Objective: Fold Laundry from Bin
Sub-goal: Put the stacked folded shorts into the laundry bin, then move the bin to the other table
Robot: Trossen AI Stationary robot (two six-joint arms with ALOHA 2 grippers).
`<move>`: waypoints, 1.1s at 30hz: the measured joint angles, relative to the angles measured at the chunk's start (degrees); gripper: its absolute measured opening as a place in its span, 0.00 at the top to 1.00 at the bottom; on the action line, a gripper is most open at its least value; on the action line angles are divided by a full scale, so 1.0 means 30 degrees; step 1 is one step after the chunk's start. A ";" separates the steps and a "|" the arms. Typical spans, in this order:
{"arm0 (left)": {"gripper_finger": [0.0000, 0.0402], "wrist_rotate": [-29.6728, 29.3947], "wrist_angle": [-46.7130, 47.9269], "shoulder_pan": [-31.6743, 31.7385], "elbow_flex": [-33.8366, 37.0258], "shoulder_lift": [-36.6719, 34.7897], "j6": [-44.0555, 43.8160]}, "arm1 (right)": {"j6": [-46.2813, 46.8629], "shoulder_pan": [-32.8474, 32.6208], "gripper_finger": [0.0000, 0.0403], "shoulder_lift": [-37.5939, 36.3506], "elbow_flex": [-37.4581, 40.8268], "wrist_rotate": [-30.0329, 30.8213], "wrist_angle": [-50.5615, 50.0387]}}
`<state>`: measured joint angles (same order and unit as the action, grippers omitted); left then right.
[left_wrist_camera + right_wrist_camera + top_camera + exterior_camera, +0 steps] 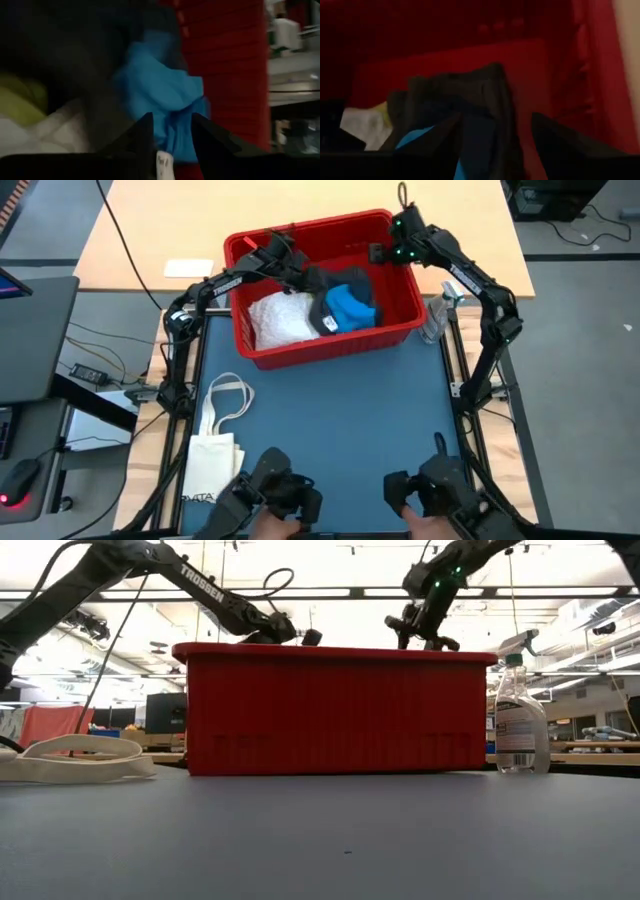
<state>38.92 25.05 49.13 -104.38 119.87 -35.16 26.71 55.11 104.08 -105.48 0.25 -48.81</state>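
Both grippers hover over the large red slotted plastic bin [400, 330] at twelve o'clock on the table. The left gripper [172, 132] and the right gripper [495, 135] show parted fingers holding nothing. The bright blue cloth [352, 306], dark cloth [470, 100] and white textured cloth [275, 318] lie inside. "TROSSEN" marks the left arm [205, 585]. The low view alone shows the clear spray bottle's [520, 720] label. A cream tote bag [215, 450] lies at eight o'clock.

Bright overhead ceiling lights; both wrist views dim and blurred.
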 joint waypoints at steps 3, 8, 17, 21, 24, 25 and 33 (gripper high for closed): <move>0.65 0.1522 -0.0263 0.0685 0.0000 -0.0248 0.0686 | -0.0756 -0.0034 0.41 -0.0763 -0.0184 0.0163 0.0020; 0.65 0.1993 -0.0831 0.1571 0.0015 -0.2244 0.3628 | -0.3201 -0.0618 0.41 -0.2074 -0.0201 -0.2697 -0.0346; 0.68 0.0834 0.0705 -0.1987 -0.0029 -0.7652 1.2181 | -0.4366 -0.3280 0.41 -0.5141 -0.0195 -0.4542 -0.0801; 0.72 -0.1629 0.2207 -0.5554 -0.0022 -0.8077 1.4976 | -0.4528 -0.4285 0.41 -0.6300 -0.0188 -0.5267 -0.1800; 0.75 -0.4253 0.3306 -0.8110 -0.0007 -0.7822 1.5590 | -0.4901 -0.4956 0.41 -0.6955 -0.0173 -0.4791 -0.3234; 0.76 -0.5107 0.3580 -0.8900 -0.0007 -0.7667 1.5523 | -0.4956 -0.5174 0.41 -0.7160 -0.0166 -0.4523 -0.3716; 0.88 -0.9121 0.4000 -1.3035 0.3397 -0.6831 1.2085 | -0.5111 -0.6537 0.41 -0.8873 0.1171 -0.3511 -0.4751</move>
<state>11.56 37.05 10.03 -94.19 99.37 1.10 11.38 35.50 77.46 -101.96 -10.28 -63.06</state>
